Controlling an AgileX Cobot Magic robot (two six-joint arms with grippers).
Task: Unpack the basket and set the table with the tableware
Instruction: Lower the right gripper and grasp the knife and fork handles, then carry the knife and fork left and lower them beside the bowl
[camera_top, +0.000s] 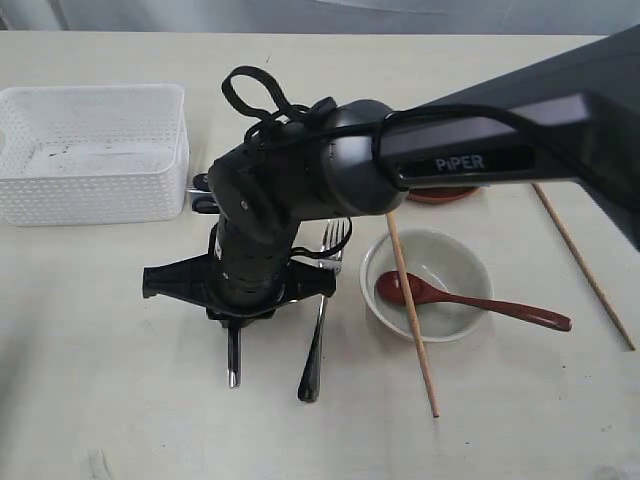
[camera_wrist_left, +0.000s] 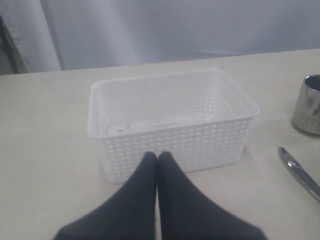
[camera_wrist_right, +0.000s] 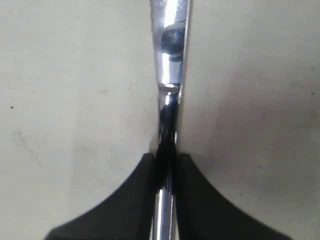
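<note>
My right gripper is shut on the steel knife, which runs straight out between its fingers just over the table. In the exterior view the right arm reaches across the middle and points down, and the knife's end sticks out below the gripper. The fork lies beside it. A red-brown spoon rests in the cream bowl, with one chopstick across the bowl's rim and another to the right. The white basket looks empty. My left gripper is shut and empty in front of the basket.
The brown plate shows only as an edge behind the right arm. A small steel cup stands to one side of the basket in the left wrist view, and a steel utensil's tip lies near it.
</note>
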